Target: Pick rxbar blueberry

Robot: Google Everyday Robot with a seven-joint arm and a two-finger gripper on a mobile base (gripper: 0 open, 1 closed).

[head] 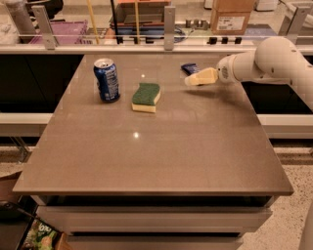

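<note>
We see a brown table [161,161] with three things on it. We think of the table top as a clock, with 12 at the far edge and 6 at the near edge.

The rxbar blueberry [189,68] lies flat at about 1 o'clock, close to the far edge. It is small and dark blue. We see only part of it, because the gripper is in front of the rest.

The gripper [192,80] is pale yellow. It sits at the end of a fat white arm [266,61] that reaches in from 2 o'clock, over the right edge of the table. The gripper points toward 9 o'clock. Its tip is just beside the bar, on the bar's 6 o'clock side. We cannot tell if it touches the bar or the table. We also cannot tell if the gripper is wide or narrow, as it looks like one pale lump from here.

A blue soda can [107,80] stands upright at about 10 o'clock. A sponge [146,97], green on top and yellow below, lies near the can on its 4 o'clock side, not touching it. The bar is at the sponge's 2 o'clock, apart from it.

Past the far edge, at 1 o'clock, a brown cardboard box [233,14] stands behind a pale rail. Down on the floor, at 7 o'clock, we see a bright green bag [41,237]
</note>
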